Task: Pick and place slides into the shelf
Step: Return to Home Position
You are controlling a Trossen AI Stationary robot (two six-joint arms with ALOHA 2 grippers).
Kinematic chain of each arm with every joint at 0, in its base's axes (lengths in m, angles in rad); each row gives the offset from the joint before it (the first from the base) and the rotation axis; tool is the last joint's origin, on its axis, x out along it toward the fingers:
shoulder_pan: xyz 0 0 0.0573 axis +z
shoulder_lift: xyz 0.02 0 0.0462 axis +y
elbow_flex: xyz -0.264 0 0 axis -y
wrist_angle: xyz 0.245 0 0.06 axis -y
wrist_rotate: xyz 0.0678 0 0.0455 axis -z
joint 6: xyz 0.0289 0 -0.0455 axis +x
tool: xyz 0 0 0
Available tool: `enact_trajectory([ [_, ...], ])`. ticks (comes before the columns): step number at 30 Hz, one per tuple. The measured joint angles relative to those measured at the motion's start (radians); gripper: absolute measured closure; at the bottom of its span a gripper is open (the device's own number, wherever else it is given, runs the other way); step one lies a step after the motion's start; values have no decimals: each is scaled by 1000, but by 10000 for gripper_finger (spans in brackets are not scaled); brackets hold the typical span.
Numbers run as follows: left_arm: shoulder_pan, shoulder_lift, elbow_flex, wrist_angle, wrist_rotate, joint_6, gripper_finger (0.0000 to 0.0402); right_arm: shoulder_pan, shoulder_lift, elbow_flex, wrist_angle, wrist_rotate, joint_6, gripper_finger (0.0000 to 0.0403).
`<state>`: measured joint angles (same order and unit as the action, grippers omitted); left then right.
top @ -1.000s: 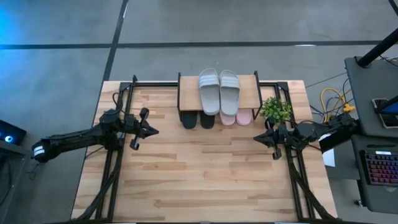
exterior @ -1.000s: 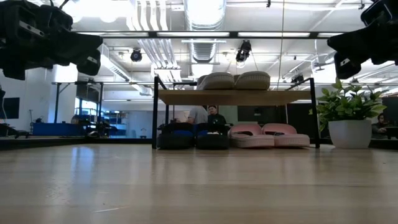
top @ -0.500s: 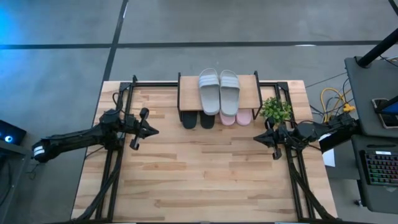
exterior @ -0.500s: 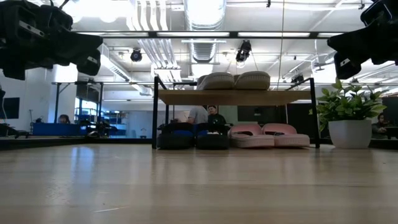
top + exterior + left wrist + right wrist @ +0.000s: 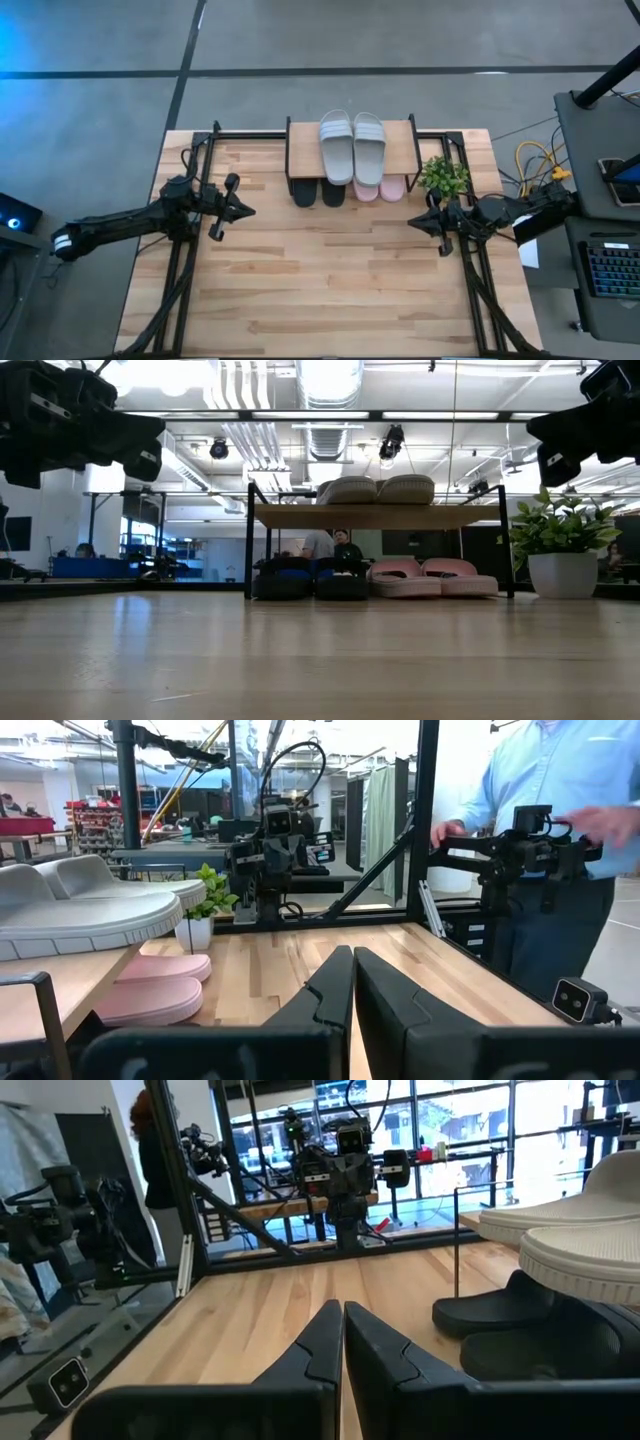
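The shelf [image 5: 400,150] stands at the far middle of the table [image 5: 330,290]. All six slides are in it. The grey-green slides [image 5: 337,145] lie side by side on the wooden top. Under the top, the black slides [image 5: 305,192] sit on the left and the pink slides [image 5: 366,190] on the right. Their ends poke out a little on the near side. The four below fill the space under the plank, which is likely why the grey-green pair went on top. Each pair is kept together and lined up straight, so the job looks finished.

The left gripper [image 5: 248,210] hangs over the left side of the table, well apart from the shelf. Its jaws are pressed together and hold nothing. The right gripper [image 5: 412,222] hangs over the right side, and its jaws are also pressed together with nothing in them. Both are lifted up off the wood and point at each other across the table. This looks like a resting pose, out of the way of the shoes.

A small green plant [image 5: 443,176] in a white pot stands just beside the shelf's right end, near the right gripper. That arm would have to mind it if it reached in again. Nothing lies between the left gripper and the shelf. A person in a light blue shirt [image 5: 560,780] stands beyond the near edge of the table, toward its right corner.
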<state>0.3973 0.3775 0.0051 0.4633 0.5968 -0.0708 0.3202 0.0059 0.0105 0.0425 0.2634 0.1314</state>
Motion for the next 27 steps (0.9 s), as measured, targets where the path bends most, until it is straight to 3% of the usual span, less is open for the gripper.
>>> enact_trajectory([
  [3, 0, 0, 0, 0, 0, 0, 402, -9, -5, 0, -1, -3, -11, 394],
  [7, 0, 0, 0, 0, 0, 0, 402, -52, -6, 0, -6, -55, -366, 394],
  [9, 0, 0, 0, 0, 0, 0, 402, -79, -6, 0, 2, -58, -463, 394],
  [17, 0, 1, 0, 0, 0, 0, 402, -141, -6, -1, 12, -173, -250, 394],
  [27, 0, 2, 0, 0, 0, 0, 402, -238, -6, -1, 14, -332, -232, 394],
])
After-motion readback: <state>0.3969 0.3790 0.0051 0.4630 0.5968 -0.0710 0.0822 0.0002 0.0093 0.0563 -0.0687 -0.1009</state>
